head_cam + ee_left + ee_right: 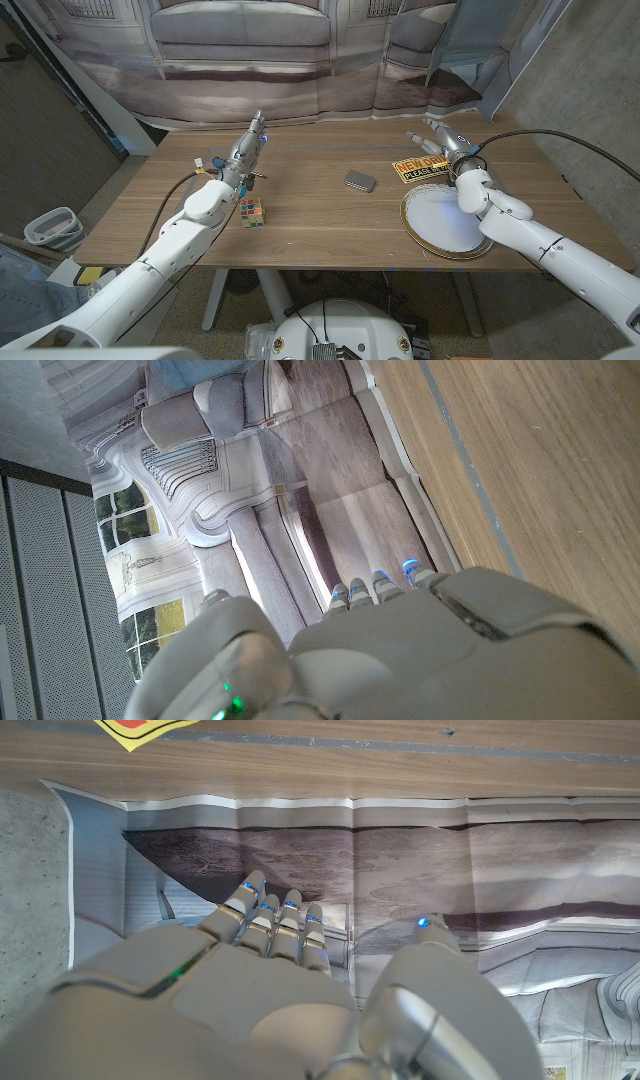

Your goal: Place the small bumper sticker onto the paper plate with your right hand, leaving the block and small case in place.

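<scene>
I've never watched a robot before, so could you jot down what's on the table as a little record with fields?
table: wooden
sticker: yellow, red and black, lying behind the plate, partly covered by the right arm
plate: paper, near the right arm
case: small, grey, mid-table
block: coloured cube by the left arm
left hand: holds nothing
right hand: holds nothing, above the sticker's far end

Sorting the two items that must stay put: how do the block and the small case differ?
The block is a multicoloured cube near the left hand; the small case is plain grey, flat and rounded, nearer the table's middle. The block stands taller than the low case. Both rest untouched on the wooden table.
</scene>
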